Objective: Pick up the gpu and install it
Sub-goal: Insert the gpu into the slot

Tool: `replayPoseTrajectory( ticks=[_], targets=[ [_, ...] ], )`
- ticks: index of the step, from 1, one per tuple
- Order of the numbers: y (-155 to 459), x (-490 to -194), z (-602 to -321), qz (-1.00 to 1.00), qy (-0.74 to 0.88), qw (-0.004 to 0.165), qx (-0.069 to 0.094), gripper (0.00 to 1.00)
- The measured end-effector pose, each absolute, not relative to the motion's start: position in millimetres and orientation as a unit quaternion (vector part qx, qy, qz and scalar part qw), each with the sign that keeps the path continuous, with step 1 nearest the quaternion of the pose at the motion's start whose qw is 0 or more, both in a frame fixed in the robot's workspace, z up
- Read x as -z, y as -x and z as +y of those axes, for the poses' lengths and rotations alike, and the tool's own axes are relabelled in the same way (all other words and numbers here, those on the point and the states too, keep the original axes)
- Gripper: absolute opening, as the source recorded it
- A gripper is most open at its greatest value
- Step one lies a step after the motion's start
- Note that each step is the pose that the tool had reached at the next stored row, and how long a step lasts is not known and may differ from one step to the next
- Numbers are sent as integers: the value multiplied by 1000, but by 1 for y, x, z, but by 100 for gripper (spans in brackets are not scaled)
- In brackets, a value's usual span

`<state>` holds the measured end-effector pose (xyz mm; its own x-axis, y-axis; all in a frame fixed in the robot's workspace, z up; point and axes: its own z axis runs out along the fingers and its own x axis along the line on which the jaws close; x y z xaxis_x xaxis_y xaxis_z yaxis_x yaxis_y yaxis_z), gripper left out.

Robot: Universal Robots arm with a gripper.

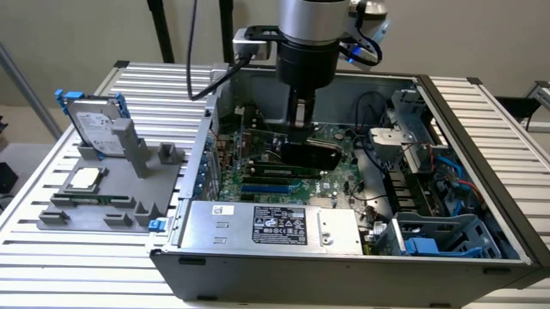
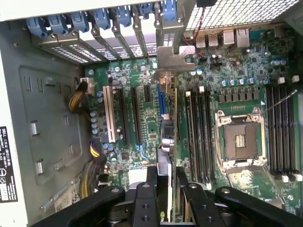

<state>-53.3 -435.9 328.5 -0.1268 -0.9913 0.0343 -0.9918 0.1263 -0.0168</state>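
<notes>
The gpu stands on edge inside the case, over the motherboard expansion slots, with its bracket at the rear slot covers. The gripper clamps the card's upper edge, jaws narrow. The power supply label reads "DELL"; its other text is illegible.

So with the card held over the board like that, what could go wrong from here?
The gripper holds the gpu edge-on over the motherboard; off line with its slot, the card's edge could strike the board. Its silver bracket sits near the rear case wall and might catch there. Memory slots lie right beside it, so a tilt could hit them.
</notes>
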Motion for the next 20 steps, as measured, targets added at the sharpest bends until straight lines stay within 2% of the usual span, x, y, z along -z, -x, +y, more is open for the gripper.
replayPoseTrajectory(
  ticks=[20],
  targets=[
    [89,-296,-445,-745,-667,3,-20,27]
  ],
)
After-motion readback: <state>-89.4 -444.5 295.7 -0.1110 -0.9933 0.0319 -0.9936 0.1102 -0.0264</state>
